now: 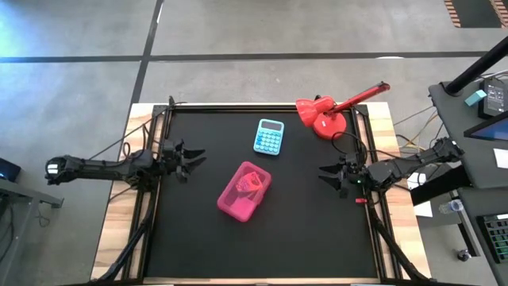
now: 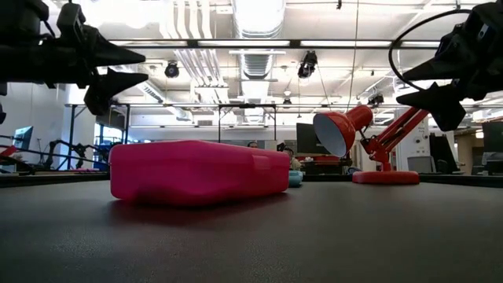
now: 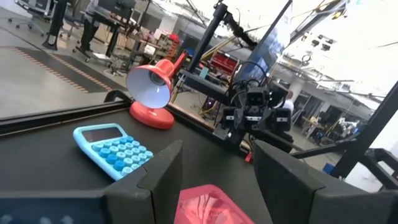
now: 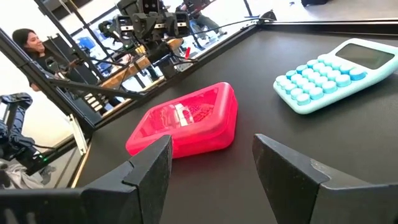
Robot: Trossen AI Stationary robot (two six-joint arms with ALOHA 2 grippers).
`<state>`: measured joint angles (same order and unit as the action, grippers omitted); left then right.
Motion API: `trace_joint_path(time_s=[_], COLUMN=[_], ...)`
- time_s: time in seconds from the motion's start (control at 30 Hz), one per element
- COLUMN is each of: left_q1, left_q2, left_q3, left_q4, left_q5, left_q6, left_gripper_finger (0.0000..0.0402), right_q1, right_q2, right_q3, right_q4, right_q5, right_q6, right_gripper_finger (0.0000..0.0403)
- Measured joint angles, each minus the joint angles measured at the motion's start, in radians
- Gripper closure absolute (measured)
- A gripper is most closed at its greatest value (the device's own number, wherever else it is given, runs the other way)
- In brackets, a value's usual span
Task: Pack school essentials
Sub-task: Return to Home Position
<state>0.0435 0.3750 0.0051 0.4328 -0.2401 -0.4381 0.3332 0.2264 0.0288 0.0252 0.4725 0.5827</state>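
A closed pink translucent case (image 1: 244, 191) lies flat in the middle of the black table, also in the low view (image 2: 196, 171). Pale shapes show faintly through its lid (image 4: 181, 115). No loose pencils, pen, marker, eraser, scissors, pad or crayon box are in view. My left gripper (image 1: 194, 157) hovers open near the table's left edge, above the surface, pointing at the case (image 3: 211, 205). My right gripper (image 1: 324, 175) hovers open near the right edge, facing the case (image 4: 186, 121) from the other side.
A light-blue calculator (image 1: 269, 136) lies flat beyond the case toward the far edge. A red desk lamp (image 1: 325, 115) stands at the far right corner, its shade pointing left. A person (image 4: 28, 40) shows in the room beyond the table.
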Motion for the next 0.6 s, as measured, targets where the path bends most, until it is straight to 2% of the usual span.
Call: trace_joint_path(time_s=[0.6], left_q1=[0.0], left_q2=[0.099], left_q3=[-0.001], left_q4=[0.0], left_q5=[0.0], left_q6=[0.0], left_gripper_finger=[0.0226], right_q1=[0.0], right_q2=[0.0], right_q3=[-0.001], right_q4=[0.005], right_q5=[0.0], right_q6=[0.0], right_gripper_finger=[0.0188])
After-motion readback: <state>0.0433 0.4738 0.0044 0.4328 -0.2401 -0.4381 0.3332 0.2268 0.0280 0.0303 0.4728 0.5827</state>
